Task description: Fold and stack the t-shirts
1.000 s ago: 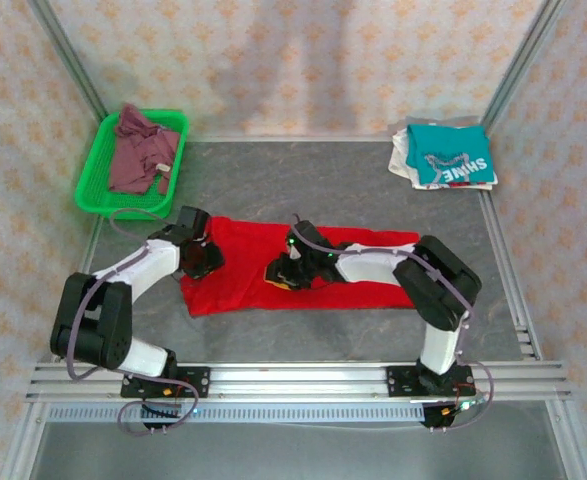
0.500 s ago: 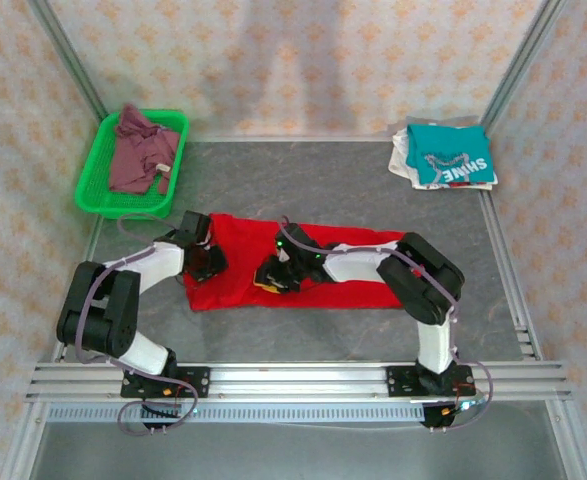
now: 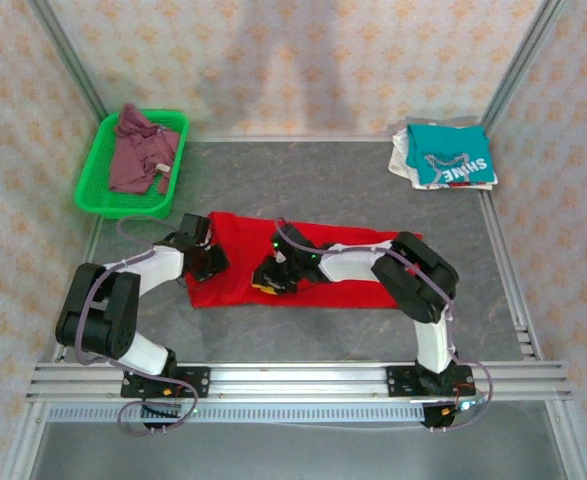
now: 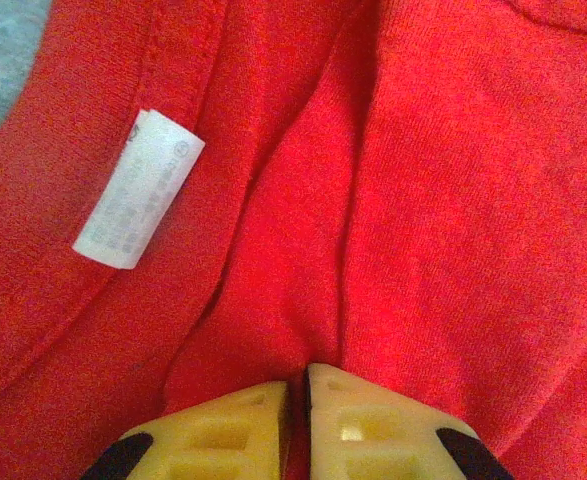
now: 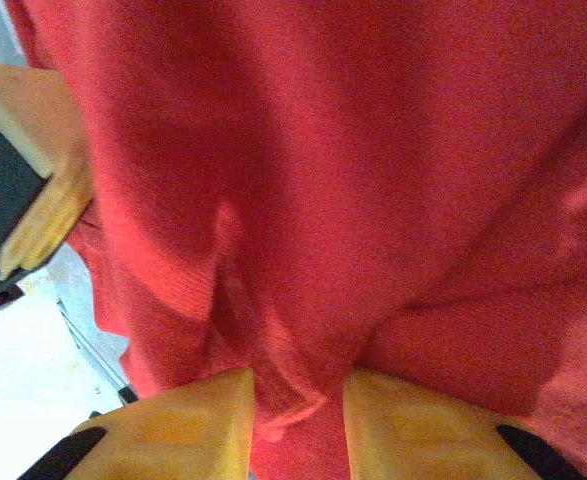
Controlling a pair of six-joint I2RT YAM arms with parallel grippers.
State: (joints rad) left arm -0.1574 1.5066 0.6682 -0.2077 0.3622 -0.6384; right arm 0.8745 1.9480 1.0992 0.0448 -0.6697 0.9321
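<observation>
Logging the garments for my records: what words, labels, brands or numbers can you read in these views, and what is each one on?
"SHINE": white print on the teal t-shirt, far right of the table in the top view.
White label sewn by a seam of the red t-shirt, left wrist view: its print is too blurred to read.
No other text is legible.

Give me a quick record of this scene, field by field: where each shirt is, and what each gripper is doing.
red t-shirt: lying as a long strip mid-table
left gripper: shut on a thin fold of the red t-shirt, near its white label
right gripper: shut on a bunch of the red t-shirt, near its middle
teal t-shirt: folded, on top of the whitish t-shirt, far right corner
mauve t-shirt: crumpled in the green basket, far left
</observation>
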